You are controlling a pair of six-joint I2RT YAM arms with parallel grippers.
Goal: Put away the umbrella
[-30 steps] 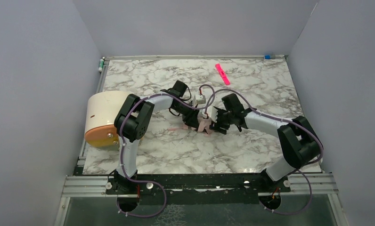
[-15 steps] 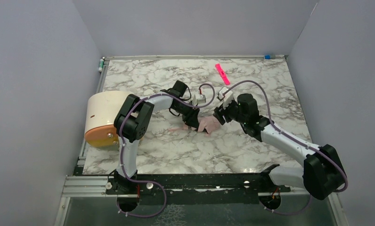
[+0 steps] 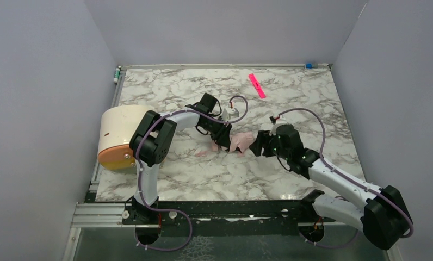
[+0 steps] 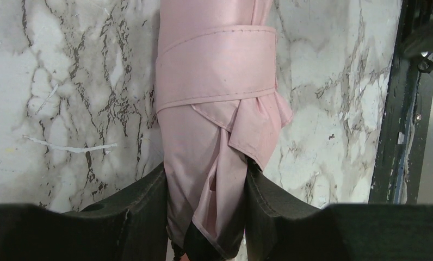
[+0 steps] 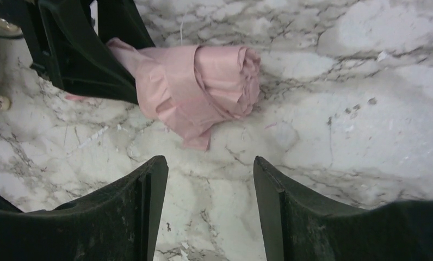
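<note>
The umbrella (image 4: 214, 109) is folded and its strap (image 4: 217, 65) is wrapped round the bundle. It lies on the marble table (image 3: 290, 98) near the middle, between the two arms. The left gripper (image 4: 206, 182) has it clamped, with a finger pressed into the pink fabric on each side near one end. The right gripper (image 5: 209, 168) holds nothing. Its jaws stand moderately apart over bare table, just short of the umbrella's rolled free end.

The folding looks done, so the step in hand is probably the carry to storage. The cream cylinder (image 3: 116, 136) with the orange end, lying on its side at the table's left edge, may be the holder. No view shows whether it has an open mouth. The next move calls for the right gripper to come forward and close on the free end, so that the bundle lifts level and does not droop from one grip.

Only the left wrist view shows the black lining pinched at the jaws. Only the right wrist view shows the gap between the empty fingers and the fabric. The top view alone takes in the cylinder and the bright pink strip (image 3: 257, 85) far back, well apart from everything else.
</note>
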